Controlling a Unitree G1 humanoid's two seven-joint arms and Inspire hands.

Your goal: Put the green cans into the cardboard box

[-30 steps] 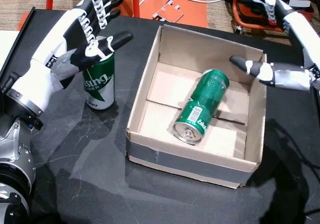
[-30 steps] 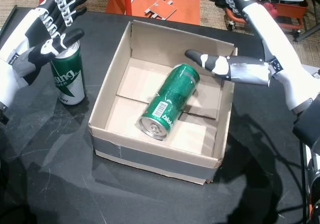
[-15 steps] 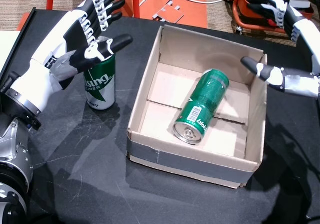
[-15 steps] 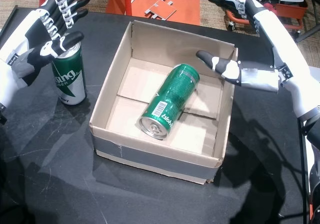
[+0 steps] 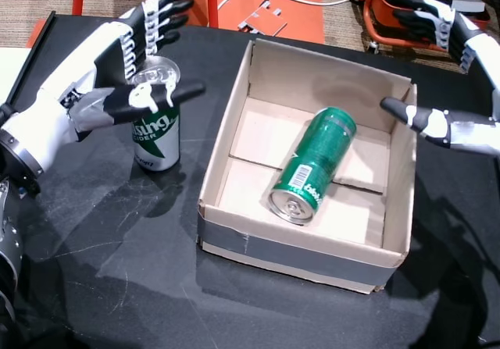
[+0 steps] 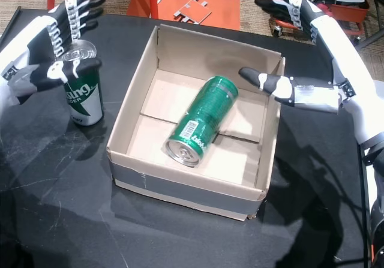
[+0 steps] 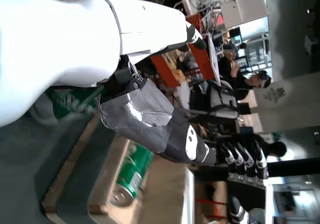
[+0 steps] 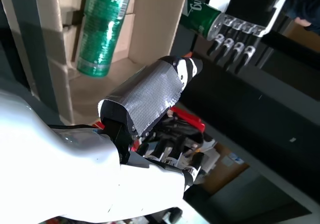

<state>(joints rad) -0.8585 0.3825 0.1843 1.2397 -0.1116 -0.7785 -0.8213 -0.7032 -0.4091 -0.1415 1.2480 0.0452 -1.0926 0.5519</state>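
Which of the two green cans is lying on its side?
The can inside the cardboard box lies on its side; the other stands upright outside it.

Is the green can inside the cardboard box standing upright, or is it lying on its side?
Lying on its side. The green can rests on the floor of the cardboard box, its round end facing the near wall.
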